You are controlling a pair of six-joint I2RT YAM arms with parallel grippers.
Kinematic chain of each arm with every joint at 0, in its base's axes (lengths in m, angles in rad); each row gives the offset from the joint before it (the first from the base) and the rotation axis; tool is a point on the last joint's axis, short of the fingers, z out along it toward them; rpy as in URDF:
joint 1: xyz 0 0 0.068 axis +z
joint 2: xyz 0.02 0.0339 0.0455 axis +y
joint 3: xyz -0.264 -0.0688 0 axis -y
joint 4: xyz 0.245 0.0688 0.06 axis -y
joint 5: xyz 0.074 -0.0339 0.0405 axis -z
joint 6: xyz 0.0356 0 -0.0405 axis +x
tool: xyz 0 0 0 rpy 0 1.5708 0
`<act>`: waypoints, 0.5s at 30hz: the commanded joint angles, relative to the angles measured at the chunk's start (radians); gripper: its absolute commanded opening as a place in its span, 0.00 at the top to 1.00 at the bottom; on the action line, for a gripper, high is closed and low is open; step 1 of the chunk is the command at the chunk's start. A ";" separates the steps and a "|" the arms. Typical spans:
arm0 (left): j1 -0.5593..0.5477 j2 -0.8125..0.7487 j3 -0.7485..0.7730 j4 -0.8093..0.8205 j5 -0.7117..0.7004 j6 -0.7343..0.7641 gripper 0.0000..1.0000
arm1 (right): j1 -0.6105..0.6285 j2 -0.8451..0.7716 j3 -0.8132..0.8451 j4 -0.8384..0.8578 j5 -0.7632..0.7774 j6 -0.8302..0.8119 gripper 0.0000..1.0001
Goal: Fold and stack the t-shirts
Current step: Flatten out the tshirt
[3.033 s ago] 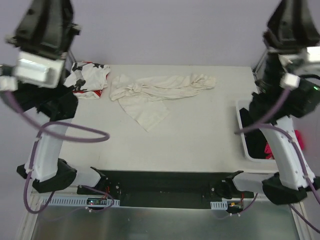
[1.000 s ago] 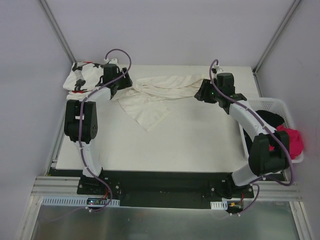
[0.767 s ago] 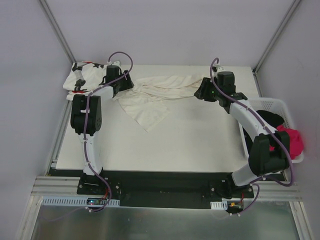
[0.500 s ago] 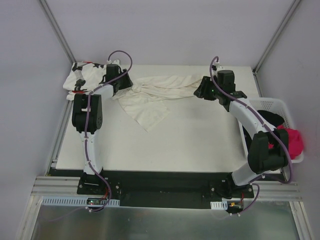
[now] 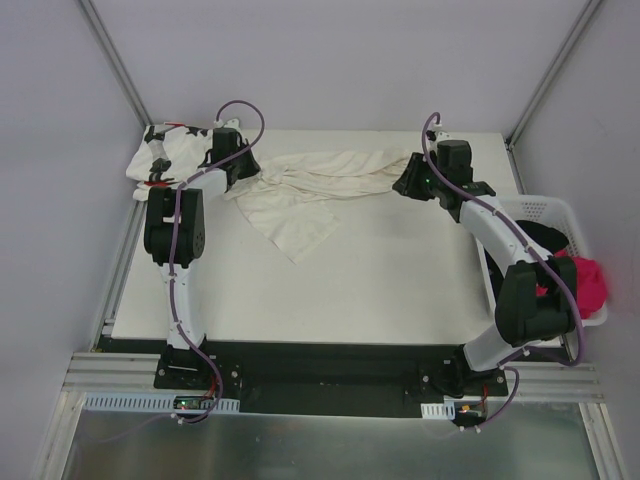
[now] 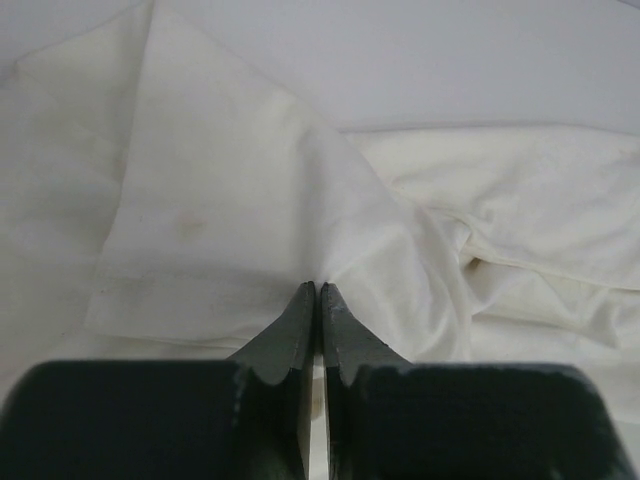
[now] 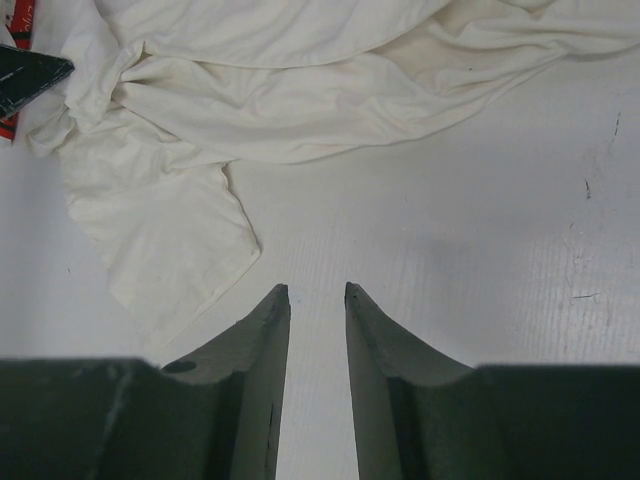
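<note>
Two hands at the cream-white t-shirt on the counter

In the overhead view the cream-white t-shirt (image 5: 310,185) lies bunched across the upper middle of the counter (image 5: 380,290), and the star-print t-shirt (image 5: 168,152) is crumpled at the upper left corner. The left hand (image 6: 318,287) is pressed fully closed, its tips at a raised fold on the cream shirt's left end; whether cloth is nipped cannot be told. The right hand (image 7: 317,290) stands narrowly parted over bare counter just below the shirt's right end, holding nothing.

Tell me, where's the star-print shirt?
From above, the star-print shirt is bunched at the far left corner of the table, left of the cream shirt.
</note>
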 commanded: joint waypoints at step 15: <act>0.103 -0.160 -0.057 0.035 -0.018 -0.036 0.35 | -0.014 -0.016 -0.009 0.043 -0.045 0.022 0.72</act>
